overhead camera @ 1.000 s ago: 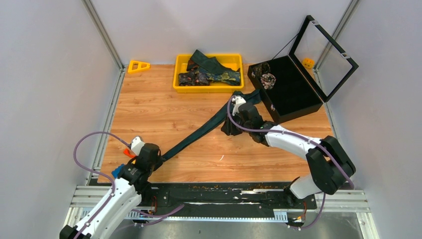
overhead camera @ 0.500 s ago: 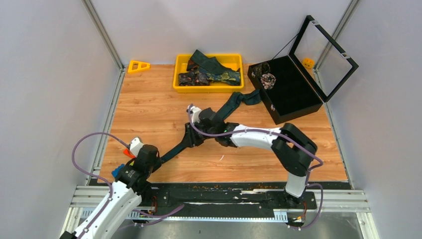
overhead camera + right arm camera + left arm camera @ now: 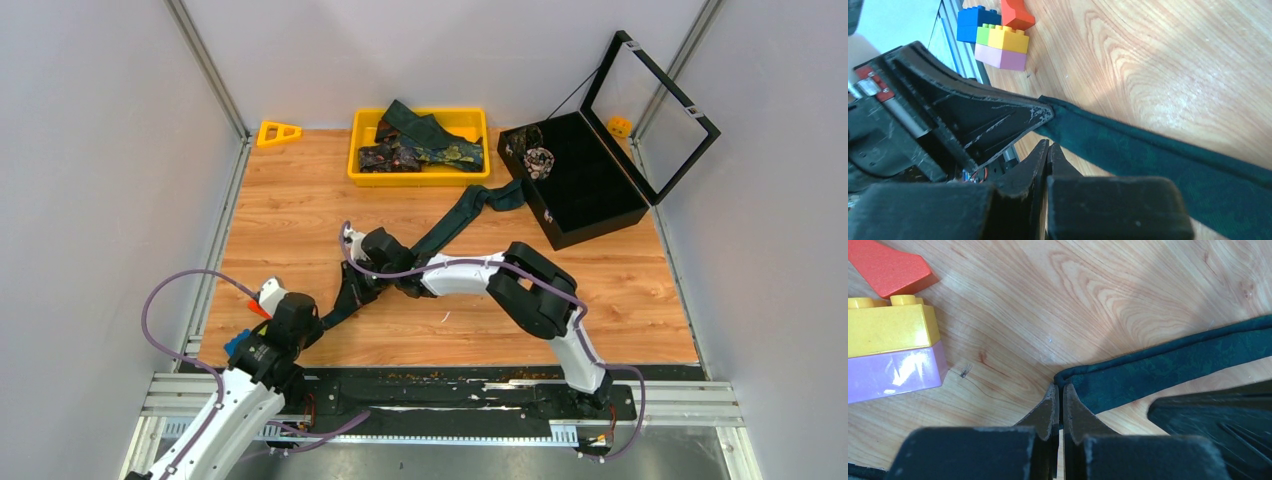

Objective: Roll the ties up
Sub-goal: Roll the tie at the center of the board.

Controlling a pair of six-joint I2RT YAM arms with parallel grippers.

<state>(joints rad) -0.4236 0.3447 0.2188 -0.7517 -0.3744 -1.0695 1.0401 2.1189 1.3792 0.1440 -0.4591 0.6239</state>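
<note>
Surface: light wooden tabletop [image 3: 300, 220].
Back row: yellow plastic tray [image 3: 420, 180] at upper centre of the top view, holding a heap of patterned and dark ties [image 3: 420, 142].
Upper right: black case [image 3: 590, 195] with its clear lid [image 3: 655, 100] propped open; a rolled patterned tie [image 3: 540, 158] sits in its upper-left corner.
Oddments: yellow triangular plastic frame [image 3: 278, 132] at upper left. A yellow-on-lilac toy brick stack [image 3: 893, 347] and an orange-red block [image 3: 890, 267] lie at the left of the left wrist view, near the tie's end but apart from it.
Tie in work: dark teal-green fabric tie [image 3: 447, 222] lies flat on the wood. It runs diagonally from beside the case at upper right down to lower left.
Obstruction: white right arm [image 3: 460, 272] reaches across the lower stretch of this tie and hides part of it from above.
Left gripper [image 3: 1059, 390]: fingers pressed together, tips meeting the tie's narrow end. Cannot tell whether any fabric is nipped.
Right gripper [image 3: 1048, 147]: fingers fully together, nothing visible between them. Its tips sit just at the tie's near edge, close beside the left gripper's tip; contact unclear.
</note>
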